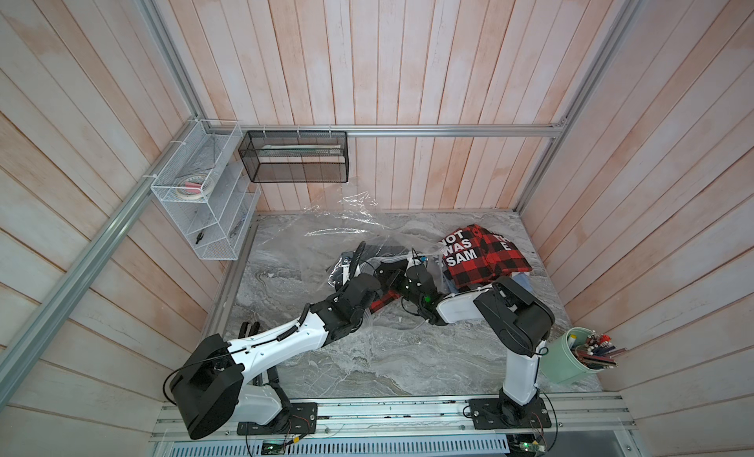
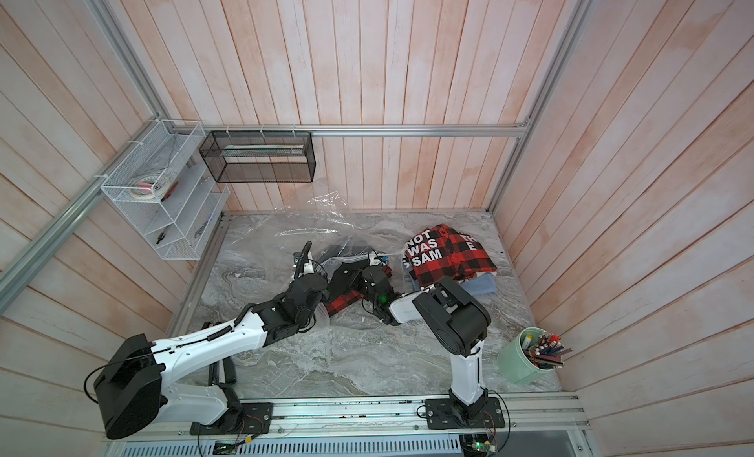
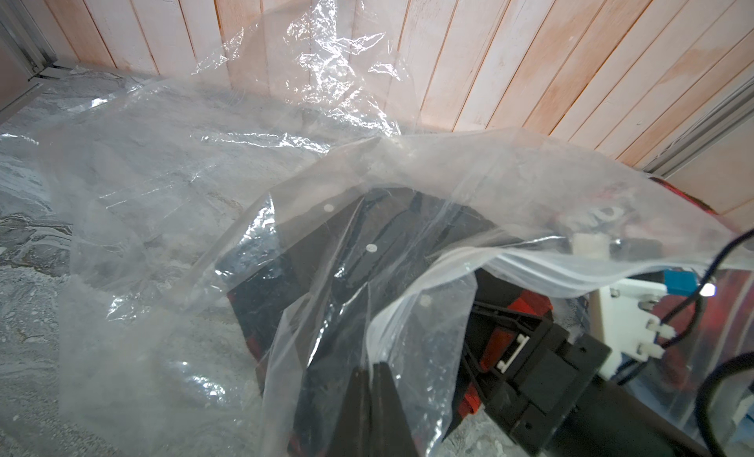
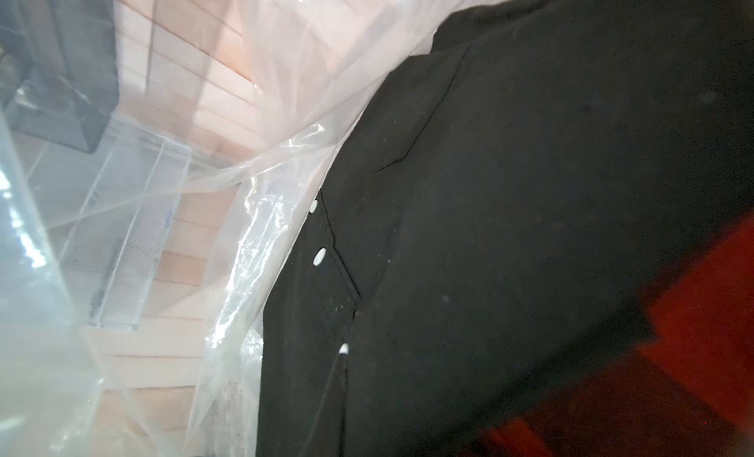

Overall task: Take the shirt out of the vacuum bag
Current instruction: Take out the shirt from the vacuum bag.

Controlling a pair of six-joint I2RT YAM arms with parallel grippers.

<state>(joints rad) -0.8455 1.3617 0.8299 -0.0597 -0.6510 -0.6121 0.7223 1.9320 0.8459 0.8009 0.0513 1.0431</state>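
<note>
**Both sets of fingers closed at the bag mouth, shirt between them**

Starting at the left, my left gripper (image 3: 373,367) has its fingers clenched on the edge of the large, crinkly clear plastic vacuum bag (image 3: 163,190). It pinches a fold of film at the mouth. From there the bag spreads across the grey marbled table (image 1: 367,361) toward the back wall, and most of it looks flat and empty.

Just right of that grip lies the black button-front shirt with a red-and-black plaid part (image 3: 326,271). Its black body is under the film, and a plaid end (image 1: 381,303) pokes out of the mouth toward me.

Next comes my right gripper (image 1: 391,273), reaching in through the mouth. Its fingers are clenched. Their tips are hidden, but black cloth and white buttons fill the right wrist view, so I judge they have the shirt's fabric.

As I read it, the shirt's long axis runs from the plaid end back into the bag. The right arm is the nearer one for the pull. The way out is toward me and to the right, away from the left pinch that anchors the film.

Farther right sits a pile of folded plaid shirts with white lettering (image 1: 477,255), clear of the bag.
</note>
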